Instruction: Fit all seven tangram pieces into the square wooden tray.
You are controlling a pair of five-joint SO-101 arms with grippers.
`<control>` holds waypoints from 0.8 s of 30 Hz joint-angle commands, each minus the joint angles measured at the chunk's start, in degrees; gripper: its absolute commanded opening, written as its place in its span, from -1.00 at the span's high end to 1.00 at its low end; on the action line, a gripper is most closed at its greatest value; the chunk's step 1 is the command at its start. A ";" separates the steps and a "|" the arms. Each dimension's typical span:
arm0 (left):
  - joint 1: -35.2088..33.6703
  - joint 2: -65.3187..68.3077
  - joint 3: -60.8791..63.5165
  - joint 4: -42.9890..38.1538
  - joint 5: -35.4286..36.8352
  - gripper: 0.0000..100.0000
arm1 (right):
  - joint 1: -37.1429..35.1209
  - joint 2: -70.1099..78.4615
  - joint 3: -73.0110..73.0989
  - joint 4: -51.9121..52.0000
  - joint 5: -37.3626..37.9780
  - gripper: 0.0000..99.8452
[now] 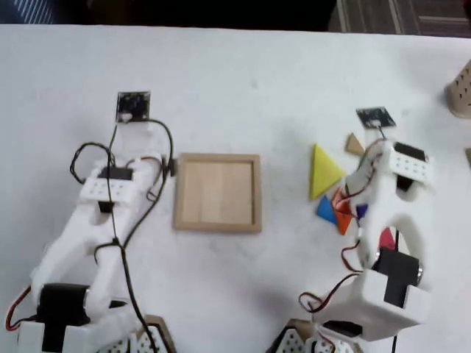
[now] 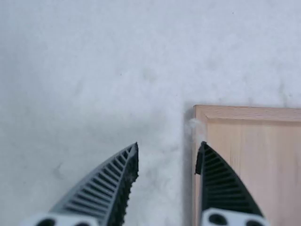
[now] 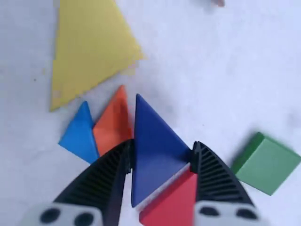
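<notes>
The square wooden tray (image 1: 218, 158) lies mid-table with nothing in it. My left gripper (image 2: 167, 151) is open at the tray's (image 2: 244, 113) far left corner, one finger outside the rim and one over the wood. In the high view it (image 1: 169, 166) sits at the tray's left rim. My right gripper (image 3: 161, 155) is shut on a dark blue triangle (image 3: 153, 146) that overlaps a red piece (image 3: 171, 205). Beside them lie an orange parallelogram (image 3: 113, 125), a light blue triangle (image 3: 79, 136), a big yellow triangle (image 1: 324, 170) and a green square (image 3: 265, 162). A small tan triangle (image 1: 355, 143) lies farther back.
A pale perforated wooden object (image 1: 460, 92) stands at the right edge of the white table (image 1: 243, 81). Dark floor runs beyond the table's far edge. Cables hang around both arms.
</notes>
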 commanded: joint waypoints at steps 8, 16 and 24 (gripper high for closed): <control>-2.59 -2.86 -1.85 0.26 -0.44 0.58 | -21.67 -3.38 -10.90 7.87 -10.37 0.80; -4.18 -2.86 -2.20 0.26 -0.26 0.58 | -39.43 -1.27 -11.34 1.45 -15.12 0.80; -4.00 -2.86 -2.20 0.26 -0.26 0.58 | -44.00 7.08 -13.71 -2.86 -14.59 0.79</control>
